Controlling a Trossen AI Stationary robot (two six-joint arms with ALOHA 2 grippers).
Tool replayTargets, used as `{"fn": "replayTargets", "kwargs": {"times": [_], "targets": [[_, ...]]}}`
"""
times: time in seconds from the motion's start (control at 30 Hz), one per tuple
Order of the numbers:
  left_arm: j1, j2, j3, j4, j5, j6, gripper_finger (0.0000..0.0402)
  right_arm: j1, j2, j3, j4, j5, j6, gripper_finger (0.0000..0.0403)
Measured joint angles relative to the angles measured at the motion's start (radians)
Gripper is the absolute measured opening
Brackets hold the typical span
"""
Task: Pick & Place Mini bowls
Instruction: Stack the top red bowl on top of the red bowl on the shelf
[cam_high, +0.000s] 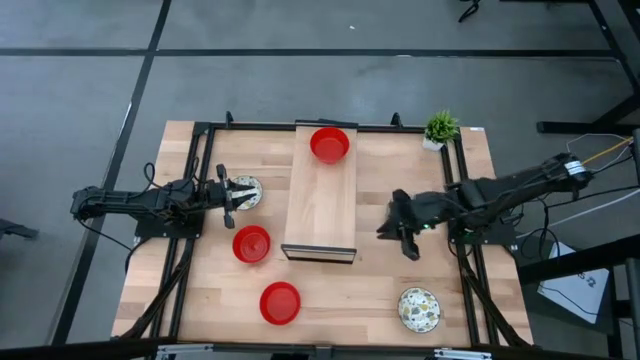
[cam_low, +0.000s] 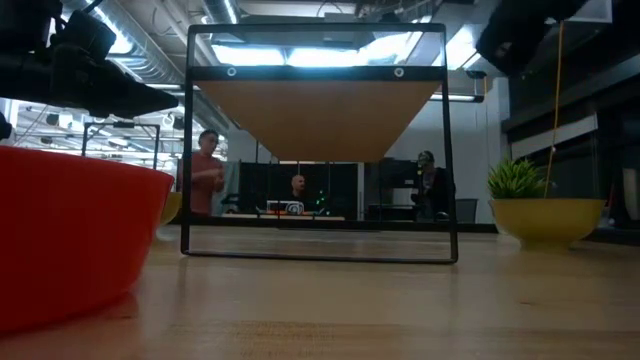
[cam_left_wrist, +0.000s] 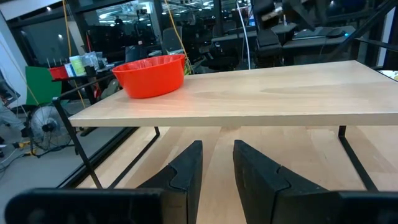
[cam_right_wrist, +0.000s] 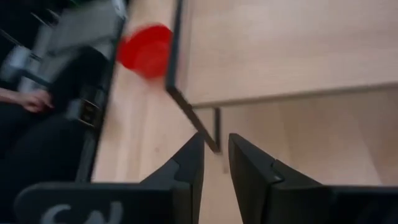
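Five mini bowls show, all upright, round with no long axis. Left hand (cam_high: 231, 195), fingers slightly parted and empty, hovers well above a patterned bowl (cam_high: 246, 192). Red bowls (cam_high: 251, 244) (cam_high: 280, 303) lie nearer; another red bowl (cam_high: 329, 144) tops the raised shelf (cam_high: 322, 205). Right hand (cam_high: 400, 238), narrowly parted, empty, hangs beyond the shelf, second patterned bowl (cam_high: 419, 308) well apart.

Three red bowls (cam_high: 329, 144) and two floral bowls (cam_high: 419, 308) sit upright.

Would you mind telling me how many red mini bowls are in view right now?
3. One red bowl sits on the raised shelf at its far end; a second lies left of the shelf; a third lies near the front edge. None appears hidden.
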Motion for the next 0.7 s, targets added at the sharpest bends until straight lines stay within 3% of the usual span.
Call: {"fn": "replayTargets", "kwargs": {"times": [0.3,0.53,0.7], "targets": [[0.000,0.000,0.000,0.000,0.000,0.000,0.0086,0.064,-0.126,-0.321,0.488,-0.002,-0.069,0.0075],[0.000,0.000,0.000,0.000,0.000,0.000,0.0086,0.074,-0.136,-0.486,0.800,-0.131,-0.142,0.0075],[0.000,0.000,0.000,0.000,0.000,0.000,0.0086,0.079,-0.142,-0.614,1.026,-0.140,-0.191,0.0075]]}}
